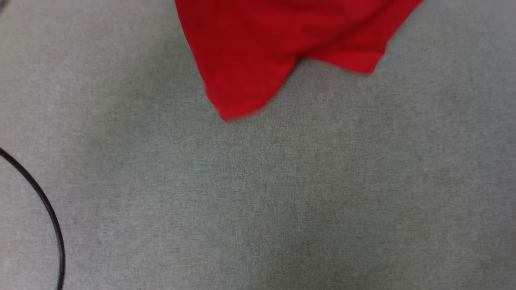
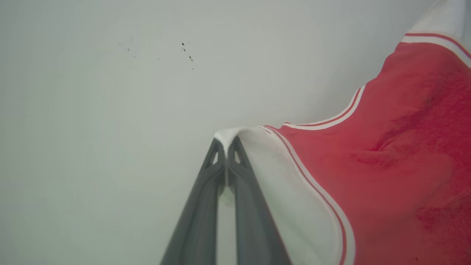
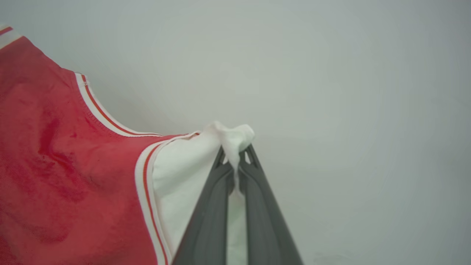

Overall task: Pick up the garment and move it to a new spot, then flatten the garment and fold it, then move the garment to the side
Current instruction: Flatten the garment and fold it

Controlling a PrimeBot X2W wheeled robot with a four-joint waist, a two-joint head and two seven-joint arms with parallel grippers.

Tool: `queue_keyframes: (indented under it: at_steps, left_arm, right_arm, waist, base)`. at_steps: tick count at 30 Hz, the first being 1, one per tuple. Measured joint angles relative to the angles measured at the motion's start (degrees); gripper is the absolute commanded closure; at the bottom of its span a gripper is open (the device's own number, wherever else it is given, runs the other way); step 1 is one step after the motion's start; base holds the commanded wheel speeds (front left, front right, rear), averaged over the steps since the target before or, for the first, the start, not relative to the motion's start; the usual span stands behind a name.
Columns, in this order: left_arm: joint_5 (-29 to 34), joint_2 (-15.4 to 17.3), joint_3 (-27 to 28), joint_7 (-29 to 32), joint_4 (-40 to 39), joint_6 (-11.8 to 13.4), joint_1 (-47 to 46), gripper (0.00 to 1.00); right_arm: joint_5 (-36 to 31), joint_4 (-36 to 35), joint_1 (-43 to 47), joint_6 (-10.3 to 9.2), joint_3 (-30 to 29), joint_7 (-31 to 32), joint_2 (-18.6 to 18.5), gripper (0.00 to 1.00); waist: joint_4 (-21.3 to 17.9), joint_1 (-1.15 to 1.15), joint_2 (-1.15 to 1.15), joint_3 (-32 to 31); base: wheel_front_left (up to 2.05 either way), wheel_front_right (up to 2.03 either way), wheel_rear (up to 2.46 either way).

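My left end effector (image 2: 226,147) pinched shut on garment (image 2: 386,154) at one white sleeve; right end effector (image 3: 235,154) same, other sleeve. Garment hangs between them over tabletop (image 1: 258,201) far part — width runs arm to arm, neither nearer.

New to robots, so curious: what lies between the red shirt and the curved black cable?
In the head view, only bare grey woven surface lies between the bright red jersey shirt and the thin black curved cable.
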Motion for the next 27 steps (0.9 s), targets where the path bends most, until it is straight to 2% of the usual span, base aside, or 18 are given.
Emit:
queue_keyframes:
  at_steps: [7, 14, 20, 27]
  left_arm:
    - [0.8, -2.1, 0.4, -4.4, 8.6, -0.5, -12.2, 1.0]
    - [-0.2, -2.8, -1.6, -9.0, 14.4, -0.7, -18.0, 1.0]
    - [-3.1, -2.5, -5.0, -11.9, 17.5, -0.8, -17.2, 1.0]
    - [-6.5, -1.7, -9.0, -16.8, 19.6, -0.8, -8.9, 1.0]
  right_arm:
    - [-6.2, 7.1, -11.2, 0.0, -2.8, -4.5, 4.9, 1.0]
    - [-9.4, 13.1, -16.9, -0.01, -2.9, -8.6, 8.7, 1.0]
    - [-9.2, 16.1, -16.3, -0.01, 0.6, -10.3, 10.0, 1.0]
    - [-6.1, 18.2, -7.6, 0.0, 5.1, -14.5, 11.0, 1.0]
  waist:
    - [0.0, 0.0, 0.0, 5.5]
    - [0.5, 0.0, 0.0, 9.2]
    - [0.8, 0.0, 0.0, 10.6]
    - [0.8, 0.0, 0.0, 8.7]
  base:
    - [0.0, 0.0, 0.0]
    - [0.0, 0.0, 0.0]
    - [0.0, 0.0, 0.0]
    - [0.0, 0.0, 0.0]
